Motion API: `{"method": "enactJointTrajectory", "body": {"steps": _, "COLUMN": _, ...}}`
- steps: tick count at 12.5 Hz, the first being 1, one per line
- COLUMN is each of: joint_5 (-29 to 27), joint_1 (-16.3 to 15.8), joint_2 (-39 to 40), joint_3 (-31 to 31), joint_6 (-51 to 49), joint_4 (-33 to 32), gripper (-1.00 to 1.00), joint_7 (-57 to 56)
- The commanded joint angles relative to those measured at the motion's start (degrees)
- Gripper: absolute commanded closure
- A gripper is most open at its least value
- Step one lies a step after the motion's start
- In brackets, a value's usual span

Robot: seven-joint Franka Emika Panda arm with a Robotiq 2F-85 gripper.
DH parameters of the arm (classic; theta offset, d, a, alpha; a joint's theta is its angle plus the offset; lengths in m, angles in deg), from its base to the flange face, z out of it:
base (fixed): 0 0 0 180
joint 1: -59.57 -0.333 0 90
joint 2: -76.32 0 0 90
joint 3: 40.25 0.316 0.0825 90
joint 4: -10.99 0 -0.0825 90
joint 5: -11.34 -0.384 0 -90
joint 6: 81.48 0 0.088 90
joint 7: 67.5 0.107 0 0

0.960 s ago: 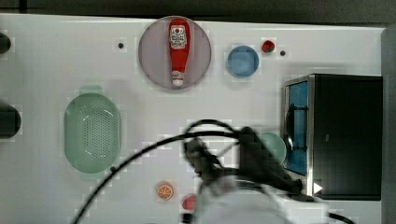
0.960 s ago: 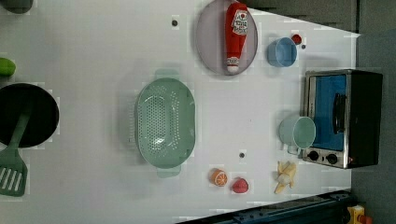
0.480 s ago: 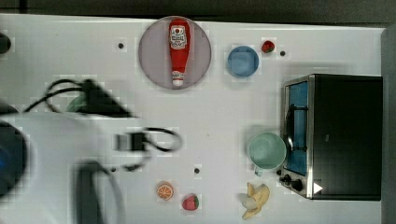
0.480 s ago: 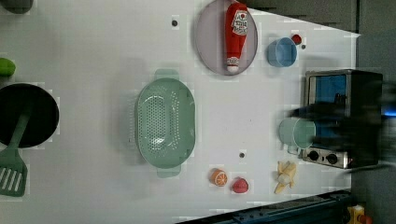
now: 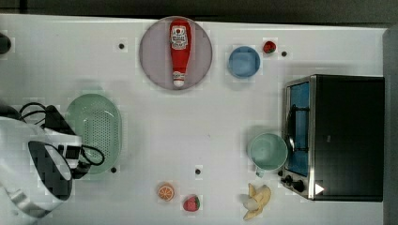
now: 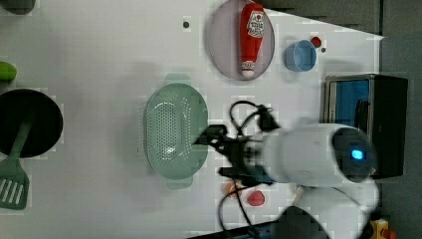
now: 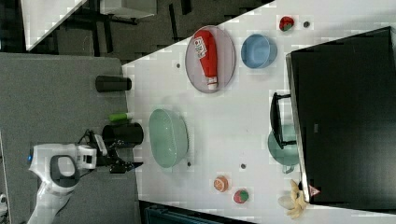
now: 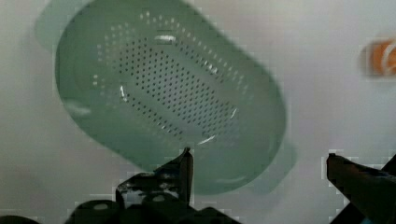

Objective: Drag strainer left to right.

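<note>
Top view, left to right: strainer (image 5: 95, 132) sits near the table's (image 5: 187, 140) left edge, long axis running front to back. Gripper (image 8: 257, 163) hangs over its near rim with jaws spread wide, holding nothing. Bowl lies just ahead of the jaws; open table to its right.

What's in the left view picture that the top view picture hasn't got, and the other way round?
The left view adds a black pan with a green spatula at the left view's left edge. The top view adds the mint mug and the banana by the toaster oven; in the left view the arm stands in front of that spot. Both share the strainer, the ketchup bottle on its plate, and the blue bowl.
</note>
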Motion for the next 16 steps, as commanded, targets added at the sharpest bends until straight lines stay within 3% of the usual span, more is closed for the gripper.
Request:
{"method": "enactJointTrajectory", "body": {"steps": 1, "joint_5": 2.18, "joint_1": 1.49, "joint_2": 3.33, "joint_3": -1.19, "joint_6": 4.50, "joint_4": 1.08, "gripper": -1.00, "joint_7": 24.52}}
{"method": "enactJointTrajectory", "body": {"steps": 4, "joint_5": 9.33, "joint_1": 0.27, "joint_2": 11.08, "joint_3": -1.37, "joint_6": 10.48, "joint_4": 0.97, "gripper": -1.00, "joint_7": 38.07}}
{"method": "enactJointTrajectory", "body": {"steps": 6, "joint_5": 13.80, "joint_1": 0.01, "joint_2": 15.56, "joint_3": -1.60, "joint_6": 15.02, "joint_4": 0.98, "gripper": -1.00, "joint_7": 38.86}}
{"method": "enactJointTrajectory", "body": {"steps": 10, "joint_5": 15.03, "joint_1": -0.18, "joint_2": 20.96, "joint_3": -3.43, "joint_6": 20.29, "joint_4": 0.97, "gripper": -1.00, "joint_7": 38.85}}
{"method": "enactJointTrajectory", "body": {"steps": 16, "joint_5": 17.60, "joint_1": -0.55, "joint_2": 22.62, "joint_3": -8.14, "joint_6": 20.95, "joint_4": -0.23, "gripper": -1.00, "joint_7": 38.81}}
